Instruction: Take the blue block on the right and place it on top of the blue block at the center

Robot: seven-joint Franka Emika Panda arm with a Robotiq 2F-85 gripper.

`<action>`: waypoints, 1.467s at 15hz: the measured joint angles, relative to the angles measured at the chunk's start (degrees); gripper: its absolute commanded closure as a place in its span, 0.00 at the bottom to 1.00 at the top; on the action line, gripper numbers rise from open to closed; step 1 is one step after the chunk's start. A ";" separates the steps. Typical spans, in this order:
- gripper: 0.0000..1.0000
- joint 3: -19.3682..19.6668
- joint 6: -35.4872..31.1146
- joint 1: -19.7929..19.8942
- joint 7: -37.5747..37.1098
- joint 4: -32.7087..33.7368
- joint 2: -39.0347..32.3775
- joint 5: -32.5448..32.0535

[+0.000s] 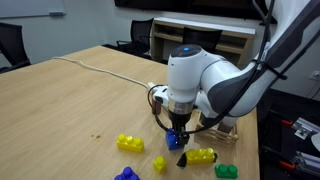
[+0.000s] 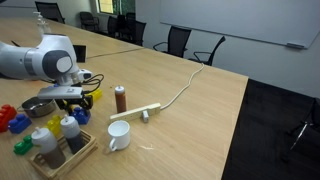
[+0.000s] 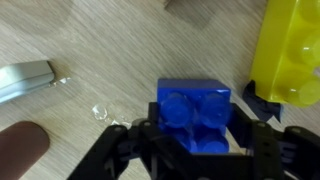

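Note:
A blue studded block (image 3: 193,115) sits between the black jaws of my gripper (image 3: 195,150), and the jaws press on both its sides. In an exterior view the gripper (image 1: 177,138) points straight down, low over the wooden table, with the blue block (image 1: 177,141) at its tips. I cannot tell whether the block touches the table. Another blue block (image 1: 126,175) lies at the bottom edge, and one (image 2: 18,123) shows at the left in an exterior view. The fingertips show below the arm in that view (image 2: 72,104).
Yellow blocks (image 1: 130,143) (image 1: 160,163) (image 1: 202,156) and a green block (image 1: 227,171) lie around the gripper. A yellow block (image 3: 290,50) is close beside the jaws. A brown bottle (image 2: 120,98), a white mug (image 2: 118,135), a tray of bottles (image 2: 62,148) and a white cable (image 2: 180,95) are on the table.

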State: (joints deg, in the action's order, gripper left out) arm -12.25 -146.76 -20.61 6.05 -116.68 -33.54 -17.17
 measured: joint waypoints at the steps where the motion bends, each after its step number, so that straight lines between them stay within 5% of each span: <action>1: 0.57 0.06 0.00 0.00 -0.01 0.08 0.11 -0.02; 6: 0.57 1.70 1.26 -1.49 -3.03 0.25 1.77 -2.54; 13: 0.57 3.25 7.47 -7.34 -17.66 0.65 8.99 -6.23; 22: 0.57 1.94 7.50 -8.42 -30.23 8.28 4.70 4.27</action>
State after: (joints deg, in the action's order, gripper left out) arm -10.31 -139.26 -29.03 -24.18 -108.41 -28.84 -12.90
